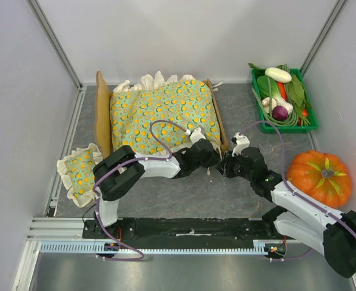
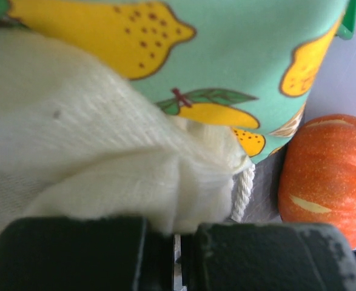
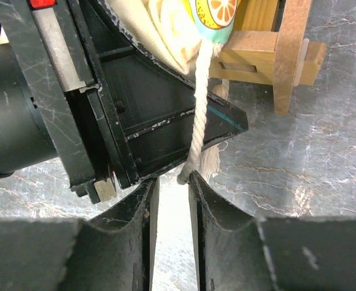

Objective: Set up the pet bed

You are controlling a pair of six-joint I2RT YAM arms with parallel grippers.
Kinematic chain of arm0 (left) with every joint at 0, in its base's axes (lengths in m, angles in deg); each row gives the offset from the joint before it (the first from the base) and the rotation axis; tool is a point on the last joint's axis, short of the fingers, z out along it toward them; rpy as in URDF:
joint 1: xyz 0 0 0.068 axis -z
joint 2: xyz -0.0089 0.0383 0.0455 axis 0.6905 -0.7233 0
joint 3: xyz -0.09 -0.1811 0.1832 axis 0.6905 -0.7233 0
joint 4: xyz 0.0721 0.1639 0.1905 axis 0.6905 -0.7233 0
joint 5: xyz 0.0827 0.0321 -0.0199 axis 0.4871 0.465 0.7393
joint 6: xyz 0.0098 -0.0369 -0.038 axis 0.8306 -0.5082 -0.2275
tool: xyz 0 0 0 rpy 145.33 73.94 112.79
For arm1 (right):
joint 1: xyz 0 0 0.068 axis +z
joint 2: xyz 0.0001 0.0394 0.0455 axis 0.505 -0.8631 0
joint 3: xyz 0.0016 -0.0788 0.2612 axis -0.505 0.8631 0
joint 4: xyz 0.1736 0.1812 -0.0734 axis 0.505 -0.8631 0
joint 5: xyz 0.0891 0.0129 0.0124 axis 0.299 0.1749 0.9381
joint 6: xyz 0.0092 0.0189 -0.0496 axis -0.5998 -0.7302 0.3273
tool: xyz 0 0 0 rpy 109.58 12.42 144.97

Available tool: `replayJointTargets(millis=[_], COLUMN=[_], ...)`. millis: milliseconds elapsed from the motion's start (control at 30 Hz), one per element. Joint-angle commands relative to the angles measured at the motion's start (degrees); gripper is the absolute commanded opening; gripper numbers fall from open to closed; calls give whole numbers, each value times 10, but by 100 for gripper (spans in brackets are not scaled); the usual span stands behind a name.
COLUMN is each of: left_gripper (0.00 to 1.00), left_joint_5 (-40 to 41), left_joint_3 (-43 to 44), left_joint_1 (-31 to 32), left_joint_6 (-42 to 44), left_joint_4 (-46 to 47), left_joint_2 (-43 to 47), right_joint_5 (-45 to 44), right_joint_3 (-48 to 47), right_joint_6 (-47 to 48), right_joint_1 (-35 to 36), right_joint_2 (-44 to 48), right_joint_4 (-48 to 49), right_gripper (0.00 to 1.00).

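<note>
Light wood frames the pet bed (image 1: pixel 102 115), which lies on the grey table (image 1: pixel 190 194) toward 11 o'clock in the top view, with its arched headboard at the 9 o'clock end and its low foot rail at the 3 o'clock end. A green cushion (image 1: pixel 165 112) dotted with orange fruit covers the whole base, and its cream frill spills over the far and near rails. A small matching pillow (image 1: pixel 79 171) rests on the table at 8 o'clock, just beside the near foot of the headboard. Both arms reach to the bed's 5 o'clock corner. The left gripper (image 2: pixel 173 236) has its fingers pressed together, pinching a cream cord at the cushion's corner. The right gripper (image 3: pixel 173 182) sits just beside it on the 3 o'clock side. Its jaws stand slightly apart, with a slim strip of light showing between them. Another cream cord (image 3: pixel 199 115) hangs from the cushion's edge, and its frayed end reaches the mouth of that gap. Whether the pads touch it cannot be told. In the right wrist view the bed's wooden corner joint stands at 1 o'clock, with the cushion's edge above it. A green crate (image 1: pixel 287 129) of vegetables sits at 1 o'clock on the table, well apart from the bed. An orange pumpkin (image 1: pixel 319 179) rests at 4 o'clock, just beside the right arm.
</note>
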Motion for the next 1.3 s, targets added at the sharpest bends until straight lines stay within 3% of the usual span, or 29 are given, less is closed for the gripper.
replayJointTargets(millis=[0,100,400,633,767,1000,1267], left_gripper=[2,2,2,2,2,2,2], left_joint_5=[-35,-41,-43,-48,-50,-55,-56], left_joint_3=[20,19,27,29,26,21,19], left_joint_1=[6,6,5,2,0,-2,-3], left_joint_6=[30,33,36,39,38,35,30], left_joint_4=[10,13,14,18,22,30,34], left_joint_2=[-20,-26,-33,-33,-30,-28,-27], right_joint_5=[-6,-15,-91,-224,-161,-43,-44], right_joint_3=[-34,-38,-46,-71,-77,-47,-41], right_joint_6=[28,39,25,-25,-11,24,38], right_joint_1=[1,-1,0,-2,-16,-22,-22], right_joint_2=[36,53,133,132,68,26,-24], right_joint_4=[-12,-27,-139,-229,-230,-132,-81], right_gripper=[36,45,52,47,42,48,47])
